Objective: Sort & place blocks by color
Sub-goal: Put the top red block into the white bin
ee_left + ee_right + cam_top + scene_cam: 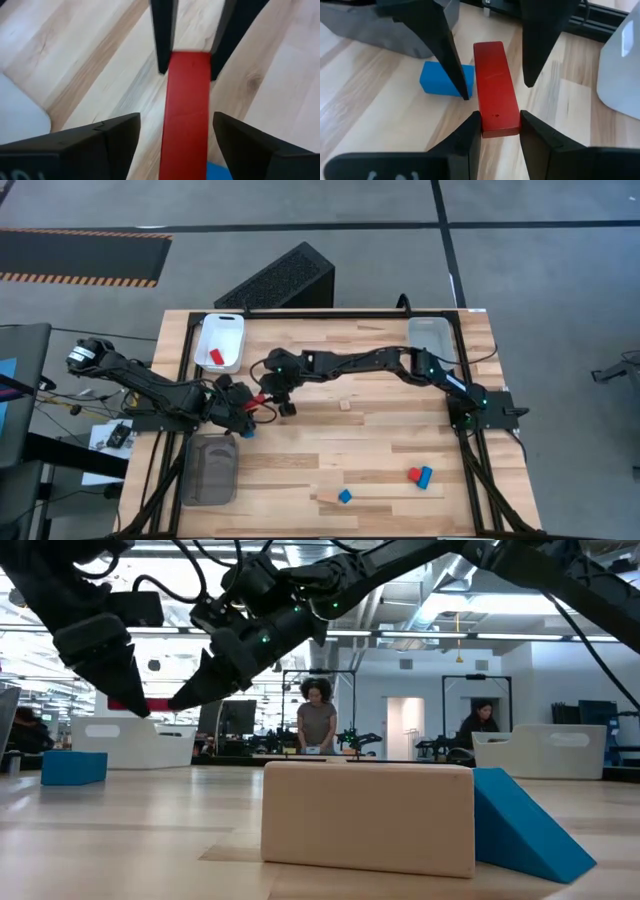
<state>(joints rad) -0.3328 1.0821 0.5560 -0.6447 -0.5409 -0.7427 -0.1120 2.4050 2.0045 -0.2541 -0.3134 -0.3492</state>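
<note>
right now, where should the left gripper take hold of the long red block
The free end of the long red block, across its long flat sides, coming in lengthwise opposite the right gripper, which clamps the other end. The block is slim and held off the table, and the left gripper's open fingers straddle that free end.

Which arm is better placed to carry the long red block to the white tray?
Left, likely: the right tool is shut on the red block, but the left tool straddles it, open. The white tray, already holding a red piece, lies close to the left arm.
</note>
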